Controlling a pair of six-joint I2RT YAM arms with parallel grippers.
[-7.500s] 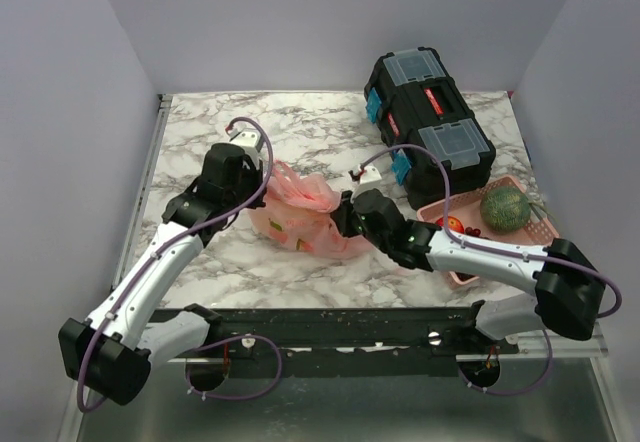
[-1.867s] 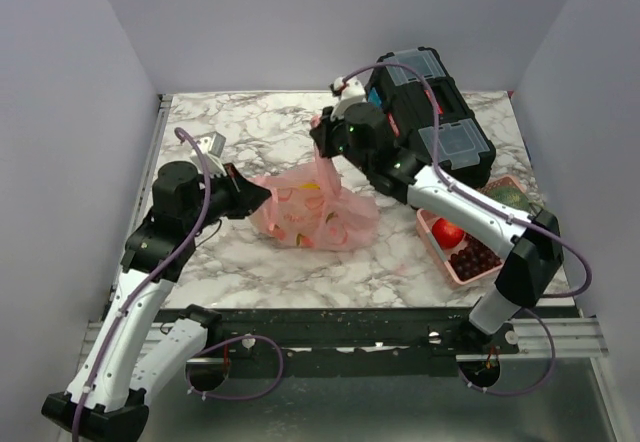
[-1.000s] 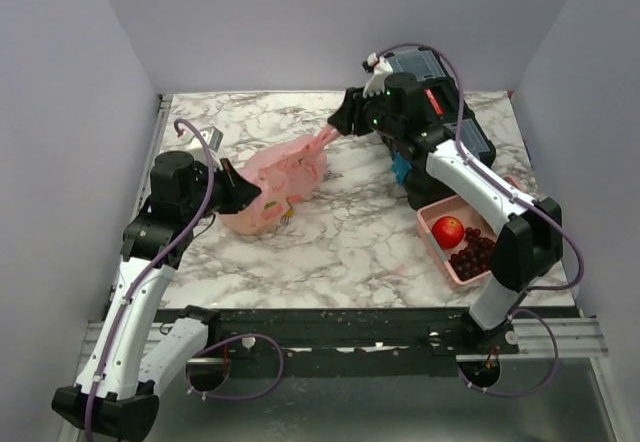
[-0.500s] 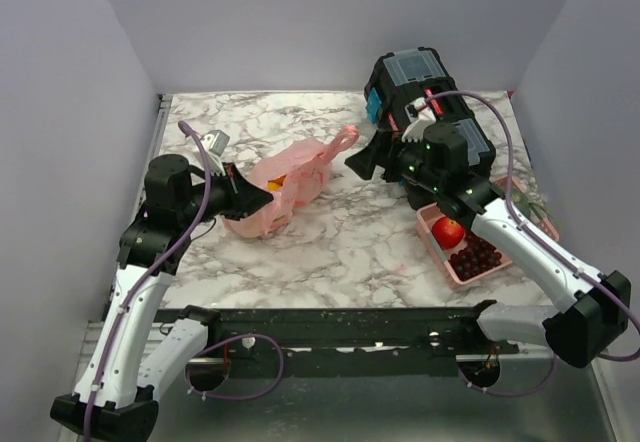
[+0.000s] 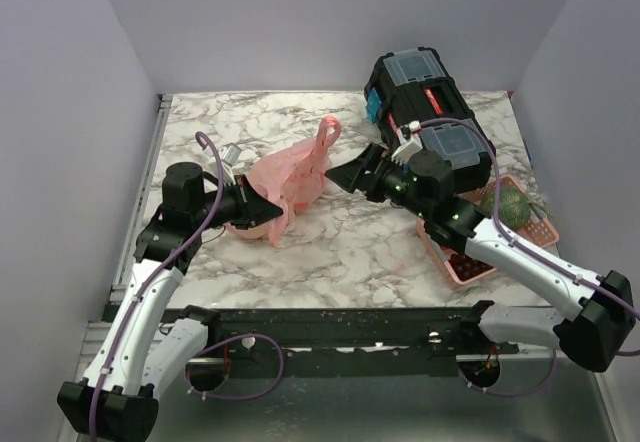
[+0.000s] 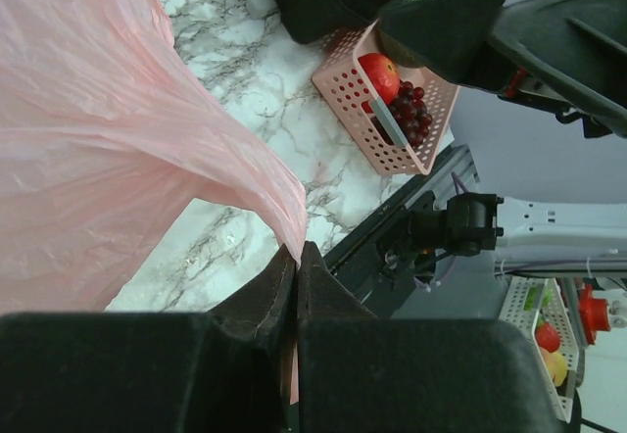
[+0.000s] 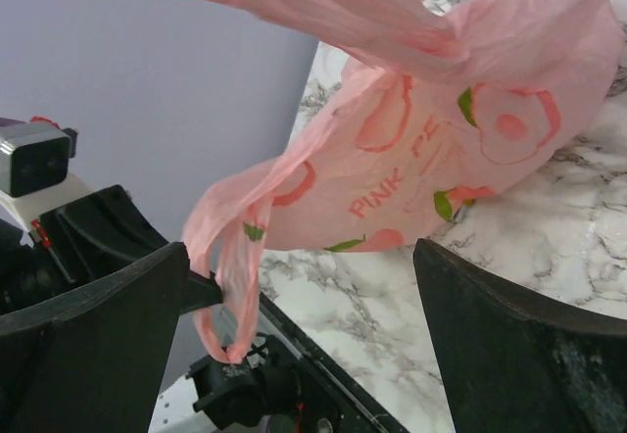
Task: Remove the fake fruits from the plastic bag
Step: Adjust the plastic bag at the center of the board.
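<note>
The pink plastic bag point(image 5: 287, 180) lies bunched on the marble table, one loop handle point(image 5: 327, 132) sticking up. My left gripper point(image 5: 262, 205) is shut on the bag's thin film at its near left edge; in the left wrist view the film point(image 6: 108, 149) runs down between the closed fingertips point(image 6: 284, 278). My right gripper point(image 5: 350, 174) is open just right of the bag, touching nothing. In the right wrist view the printed bag point(image 7: 451, 149) fills the space ahead of the wide-apart fingers point(image 7: 88, 335). The fake fruits are hidden inside the bag.
A black toolbox point(image 5: 425, 107) stands at the back right. A pink basket point(image 5: 545, 230) at the right holds a green melon point(image 5: 505, 204), a red apple point(image 6: 382, 72) and dark grapes point(image 6: 409, 120). The table's near edge rail point(image 5: 330, 327) runs below.
My right gripper opened, released the bag's handle and moved up at the bag's right side. The bag slumped toward the left gripper, which kept its hold.
</note>
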